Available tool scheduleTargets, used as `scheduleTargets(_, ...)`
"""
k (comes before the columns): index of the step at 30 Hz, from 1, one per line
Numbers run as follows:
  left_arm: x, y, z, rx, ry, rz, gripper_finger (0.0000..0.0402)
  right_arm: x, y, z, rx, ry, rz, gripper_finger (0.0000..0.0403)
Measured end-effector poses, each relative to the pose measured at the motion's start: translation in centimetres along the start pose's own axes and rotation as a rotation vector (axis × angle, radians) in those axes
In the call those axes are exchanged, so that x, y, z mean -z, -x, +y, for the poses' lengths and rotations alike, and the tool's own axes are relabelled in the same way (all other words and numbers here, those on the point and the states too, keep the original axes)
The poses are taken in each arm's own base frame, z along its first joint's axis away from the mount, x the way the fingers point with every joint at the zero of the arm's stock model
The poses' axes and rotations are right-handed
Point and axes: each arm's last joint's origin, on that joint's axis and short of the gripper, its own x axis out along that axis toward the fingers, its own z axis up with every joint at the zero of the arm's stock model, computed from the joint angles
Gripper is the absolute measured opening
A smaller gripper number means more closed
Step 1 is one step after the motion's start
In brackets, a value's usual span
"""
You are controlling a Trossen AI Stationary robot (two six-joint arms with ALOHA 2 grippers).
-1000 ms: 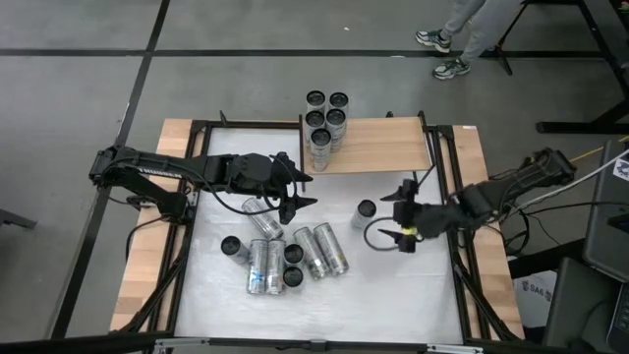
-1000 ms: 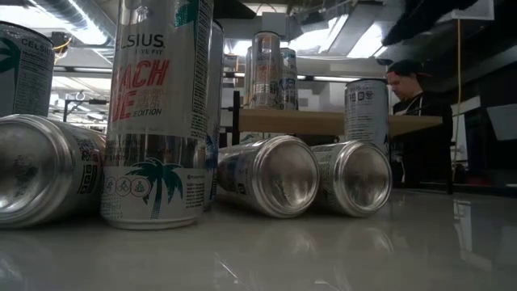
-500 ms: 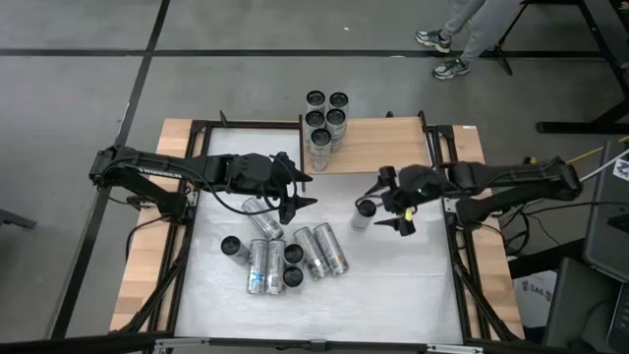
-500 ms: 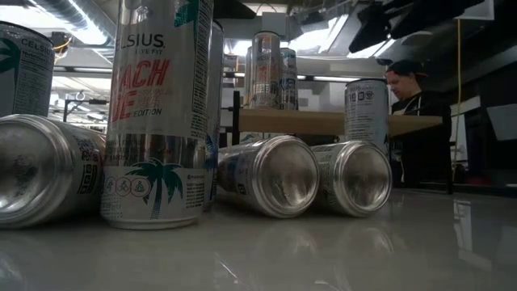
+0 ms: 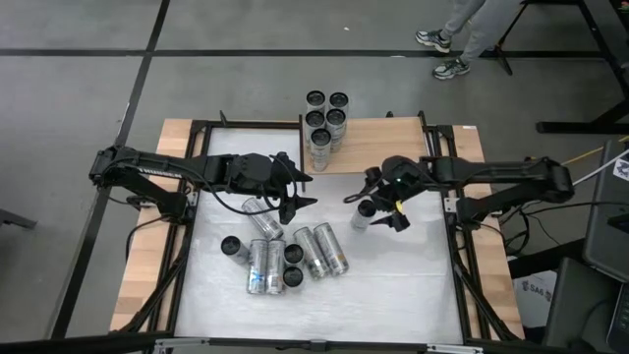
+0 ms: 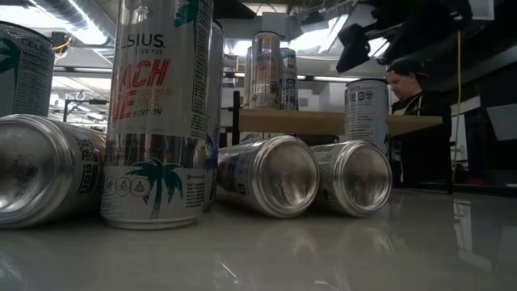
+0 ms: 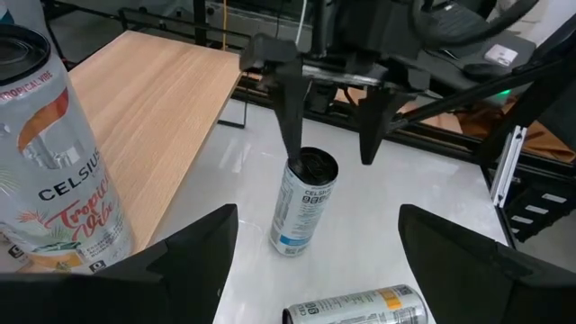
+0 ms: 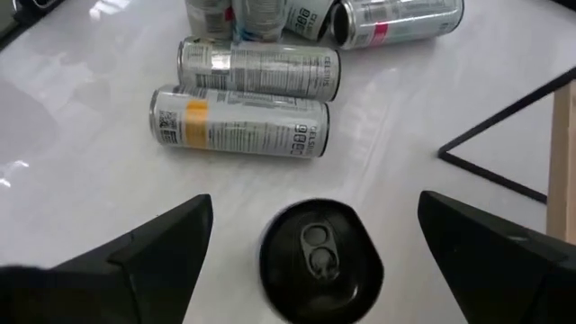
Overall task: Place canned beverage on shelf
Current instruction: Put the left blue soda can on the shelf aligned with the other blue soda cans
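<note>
An upright silver can point(image 8: 319, 261) stands alone on the white table, right of centre, also seen as the upright can point(image 5: 365, 211). My right gripper point(image 5: 371, 205) hovers over it, open, one finger on either side of the can's top and apart from it. My left gripper point(image 5: 301, 189) hangs open and holds nothing left of centre, above a lying can point(image 5: 263, 218). The shelf point(image 5: 383, 146), a pale wooden board at the table's far side, carries several upright cans point(image 5: 324, 118) at its left end.
Several cans point(image 5: 285, 258) lie or stand in a cluster at the table's middle near side. Black shelf posts point(image 5: 429, 147) stand at the board's right. A person point(image 6: 412, 105) is beyond the table. Bare tabletop point(image 5: 393, 285) lies near right.
My right gripper has swung from the near right toward the table's left and far side, sinking a little, and has rolled about its own line. It now stands over the lone upright can. The cans have not moved.
</note>
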Motion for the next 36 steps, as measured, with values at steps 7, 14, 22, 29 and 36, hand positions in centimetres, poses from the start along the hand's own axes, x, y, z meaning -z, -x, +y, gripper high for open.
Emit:
scheduleTargets(7,0.0,0.0,0.1,-0.042,0.001,-0.012,0.0304,0.2,-1.4,-0.4,-0.022,0.046,0.028,0.0383)
scheduleTargets(14,0.0,0.0,0.1,-0.047,0.002,-0.014,0.0304,0.4,-1.7,-0.4,-0.029,0.103,0.050,0.0383)
scheduleTargets(22,0.0,0.0,0.1,-0.047,0.001,-0.014,0.0304,0.5,-1.7,-0.4,-0.035,0.153,0.062,0.0383)
scheduleTargets(29,0.0,0.0,0.1,-0.047,0.001,-0.014,0.0304,1.2,-1.8,-0.2,-0.049,0.184,0.138,0.0383)
scheduleTargets(36,0.0,0.0,0.1,-0.046,0.001,-0.014,0.0304,1.5,-2.5,-0.2,-0.065,0.179,0.173,0.0383)
